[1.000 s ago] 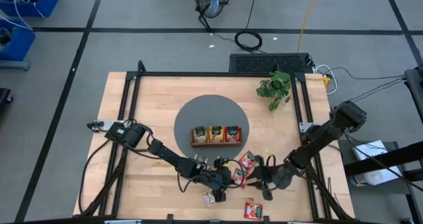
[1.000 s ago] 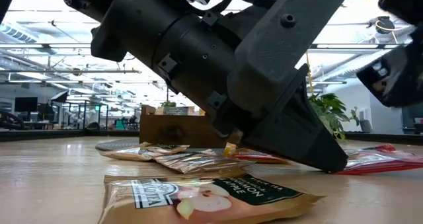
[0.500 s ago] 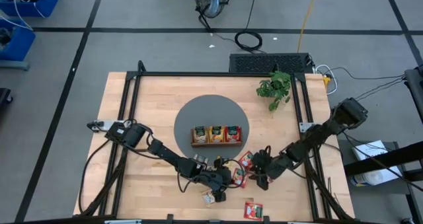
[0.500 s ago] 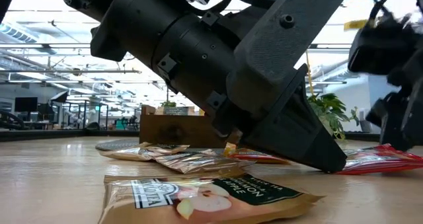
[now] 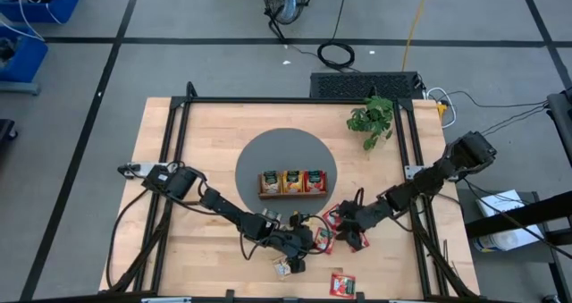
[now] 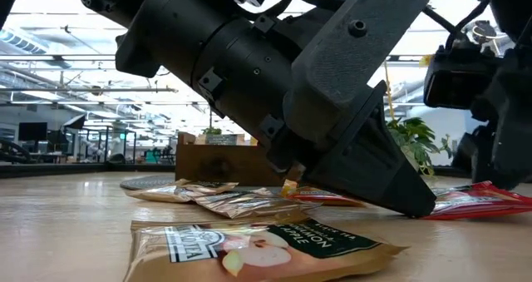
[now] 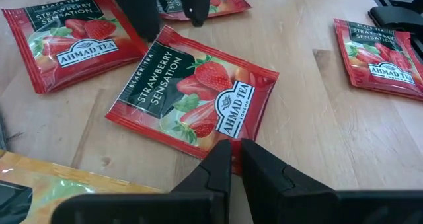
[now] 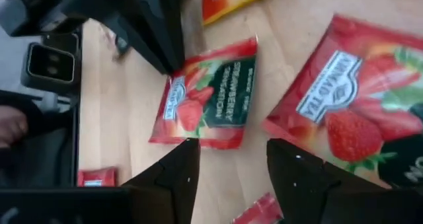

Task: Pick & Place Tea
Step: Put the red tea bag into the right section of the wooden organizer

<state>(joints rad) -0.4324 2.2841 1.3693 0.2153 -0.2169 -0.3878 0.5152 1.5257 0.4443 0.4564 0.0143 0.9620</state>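
Red foil strawberry tea packet (image 7: 192,92) lies flat on the pale wooden table (image 5: 179,160), near the front edge, right of centre, and it's the one I'm after. My left gripper (image 7: 234,159) sits low just beside its edge, fingers pinched nearly together with nothing between them. My right gripper (image 8: 228,159) hangs over the same packet from the other side, fingers part open and empty, another red packet (image 8: 344,105) close by. I judge this the pick step: one hand must settle on the packet, close on an edge and lift toward the brown wooden three-compartment tray (image 5: 293,182) on the grey round mat (image 5: 268,155). Both hands crowd one spot, so room is tight; the table toward the back edge is open
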